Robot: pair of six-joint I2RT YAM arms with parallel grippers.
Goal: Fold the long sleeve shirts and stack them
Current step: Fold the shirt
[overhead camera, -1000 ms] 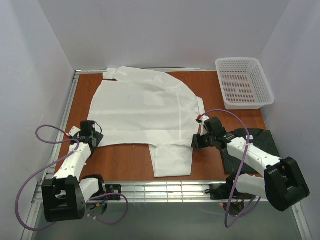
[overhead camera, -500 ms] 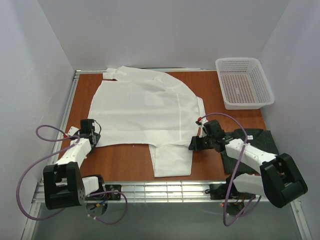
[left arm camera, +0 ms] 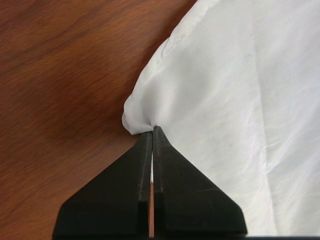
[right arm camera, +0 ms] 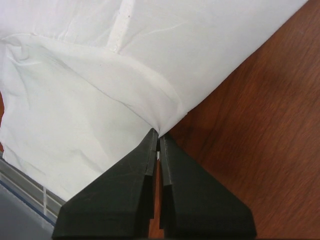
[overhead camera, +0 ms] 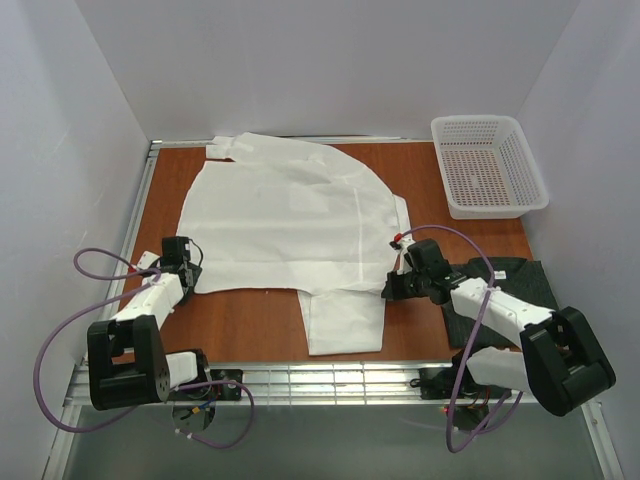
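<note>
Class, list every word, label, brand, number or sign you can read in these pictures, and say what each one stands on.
There are none to read. The white shirt, the dark shirt, the basket and the table show no legible writing in any view.

You get bright, even light that seems to come from above. In the top view the white walls (overhead camera: pixel 300 70) look soft and a little blue, and shadows on the desk (overhead camera: pixel 250 320) are faint. You can see its wood grain, with no strong glare. The white shirt (overhead camera: pixel 290 215) is so bright there that its folds are hard to see. Your wrist views show the cloth sharp and clear, but the black fingers (left arm camera: pixel 175 200) near the lens look flat and dark, with little detail.
</note>
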